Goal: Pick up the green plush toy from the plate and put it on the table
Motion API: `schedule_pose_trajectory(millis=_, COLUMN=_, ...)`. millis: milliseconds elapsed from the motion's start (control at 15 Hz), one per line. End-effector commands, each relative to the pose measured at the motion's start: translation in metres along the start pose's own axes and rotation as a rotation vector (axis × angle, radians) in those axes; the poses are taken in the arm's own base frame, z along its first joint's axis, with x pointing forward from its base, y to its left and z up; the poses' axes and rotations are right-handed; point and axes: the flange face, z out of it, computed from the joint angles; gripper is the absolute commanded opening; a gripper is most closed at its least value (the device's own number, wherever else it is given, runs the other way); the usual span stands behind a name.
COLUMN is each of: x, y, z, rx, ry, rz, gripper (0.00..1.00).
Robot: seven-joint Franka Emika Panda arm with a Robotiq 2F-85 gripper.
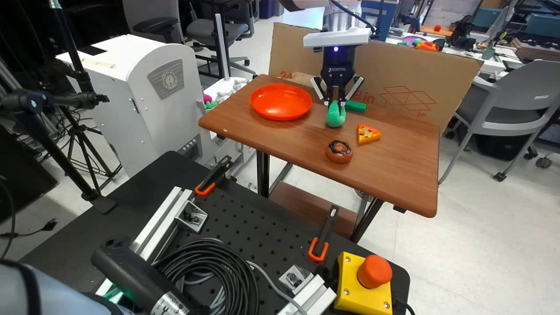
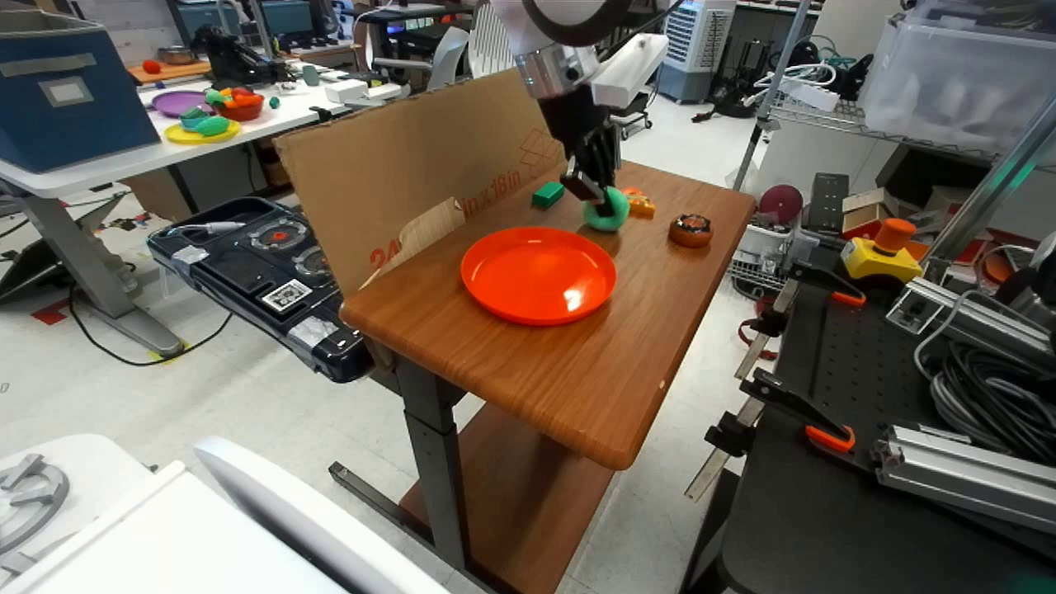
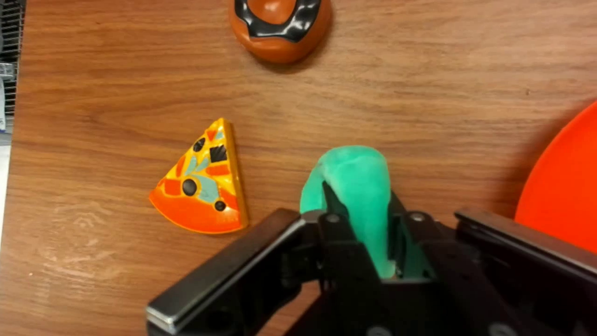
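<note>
The green plush toy [image 1: 335,117] is pinched between the fingers of my gripper [image 1: 334,102], and its soft body bulges out past the fingertips. It also shows in an exterior view [image 2: 610,211] and in the wrist view [image 3: 359,179]. The toy is over the table [image 1: 393,168], low and close to the wood; I cannot tell whether it touches. The orange plate [image 1: 281,103] lies flat on the table, with nothing on it. The plate is beside the toy, at the right edge in the wrist view [image 3: 566,186]. My gripper [image 3: 361,200] hides part of the toy.
A toy pizza slice [image 3: 203,186] and a brown round object with black trim [image 3: 280,49] lie near the toy. A green block [image 1: 355,106] lies behind the gripper. A cardboard panel [image 1: 407,83] stands along the table's back edge. A black perforated board [image 1: 249,218] is opposite.
</note>
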Motion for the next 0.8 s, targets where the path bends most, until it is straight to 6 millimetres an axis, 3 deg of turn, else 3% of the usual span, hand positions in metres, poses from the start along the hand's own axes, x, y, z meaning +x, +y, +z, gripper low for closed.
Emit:
schedule_pose_trajectory(millis=0, x=0.010, y=-0.011, z=-0.004, rx=0.000, ry=-0.041, rz=-0.019, gripper=0.23)
schedule_pose_trajectory(millis=67, x=0.008, y=-0.012, z=-0.006, rx=0.001, ry=-0.054, rz=-0.027, gripper=0.47)
schedule_pose_trajectory(millis=200, x=0.004, y=-0.011, z=-0.008, rx=-0.005, ry=-0.073, rz=-0.026, gripper=0.51)
schedule_pose_trajectory(millis=600, x=-0.013, y=-0.006, z=-0.023, rx=-0.027, ry=-0.070, rz=-0.014, gripper=0.94)
schedule_pose_trajectory(millis=733, x=-0.023, y=-0.007, z=-0.035, rx=-0.033, ry=-0.053, rz=-0.017, gripper=1.00)
